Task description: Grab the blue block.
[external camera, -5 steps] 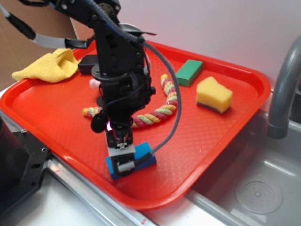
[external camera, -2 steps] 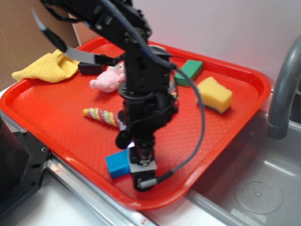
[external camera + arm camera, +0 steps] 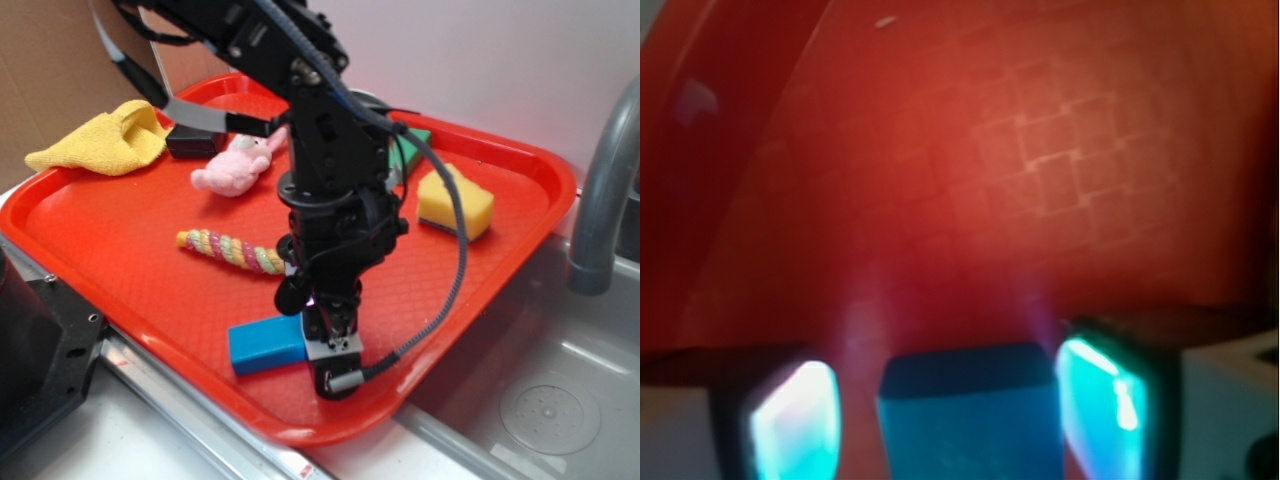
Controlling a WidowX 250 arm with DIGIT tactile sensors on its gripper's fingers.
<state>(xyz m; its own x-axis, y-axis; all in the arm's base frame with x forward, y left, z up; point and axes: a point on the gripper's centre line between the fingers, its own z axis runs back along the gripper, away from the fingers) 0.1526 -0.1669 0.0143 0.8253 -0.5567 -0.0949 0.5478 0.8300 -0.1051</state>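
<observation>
Tool (image 3: 333,352): hangs low at the front edge of the table, at the right end of the blue block; in the wrist view (image 3: 960,425) its two fingers (image 3: 1102,410) stand apart, one on each side of the block's end, with a gap on the left side and the right one close to it; I cannot tell whether either touches.
Blue block (image 3: 266,343): lies flat on the tray near its front rim, long side running left to right; in the wrist view (image 3: 968,410) its end sits between the fingers, dark and blurred.
Tray (image 3: 110,250): red, with a waffle pattern, covering most of the table.
Rope (image 3: 230,252): striped in several colours, lying toward the middle of the tray, behind the block and apart from it.
Pink toy (image 3: 232,168): soft, toward the back left of the tray, behind the rope.
Yellow cloth (image 3: 100,140): bunched at the back left corner, over the tray's rim.
Black block (image 3: 192,142): just right of the cloth, partly hidden by the arm.
Green block (image 3: 412,143): near the back edge, mostly hidden behind the arm.
Sponge (image 3: 455,202): yellow with a dark underside, toward the back right, just in front of the green block.
Tap (image 3: 604,180): grey, curved, past the right edge, above the steel sink (image 3: 540,380).
</observation>
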